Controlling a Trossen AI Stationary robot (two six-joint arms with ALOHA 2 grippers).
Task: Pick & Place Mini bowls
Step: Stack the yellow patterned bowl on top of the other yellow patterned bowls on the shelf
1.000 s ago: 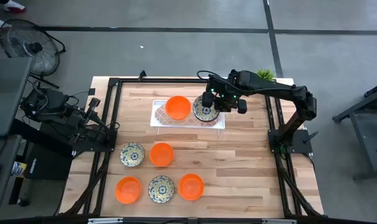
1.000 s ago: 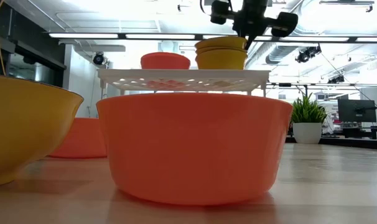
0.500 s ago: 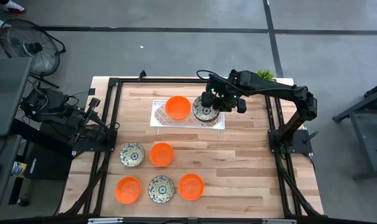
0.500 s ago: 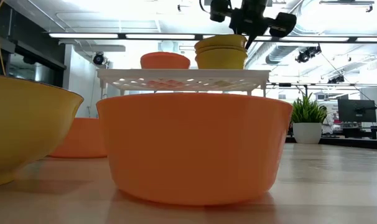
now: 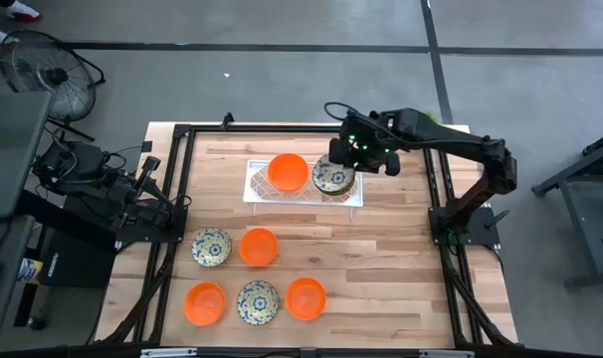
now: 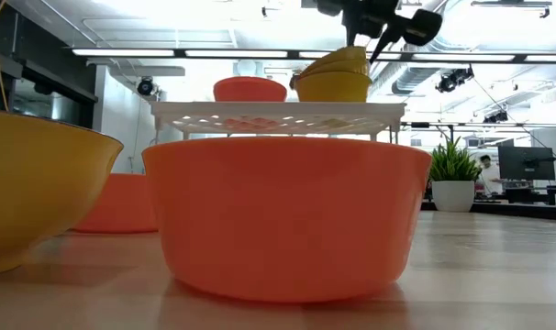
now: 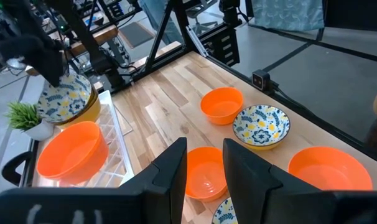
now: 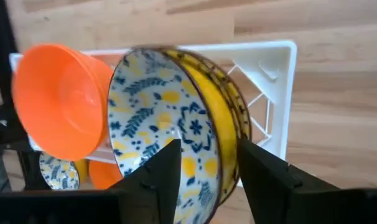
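Observation:
A white tray (image 5: 254, 193) at the table's far middle carries an orange mini bowl (image 5: 288, 171) and a stack of patterned mini bowls (image 8: 170, 124). The top bowl of the stack (image 6: 333, 60) lies tilted. My right gripper (image 8: 207, 155) is open above the stack's right side. One finger stands over the top bowl's inside and the other outside its yellow wall. Several more mini bowls, orange (image 5: 259, 246) and patterned (image 5: 211, 247), rest on their bases on the near half of the table. My left gripper (image 7: 204, 171) waits open at the table's left edge. My right gripper comes at the top patterned bowl's rim (image 8: 223, 146) slanting down from the table's right side, with its fingers on either side of that rim. Whether either finger touches the rim or wall, I cannot tell.
A potted plant (image 5: 425, 118) stands at the far right corner beside the right arm. Black frame rails (image 5: 178, 189) run along the table's left, right and far sides. Bare wood (image 5: 381, 259) lies between the tray and the near bowls.
My right gripper has opened and has risen a little toward the table's right edge. The top bowl now sits tilted on the stack, its right side higher. The tray with its bowls has slid slightly toward the right.

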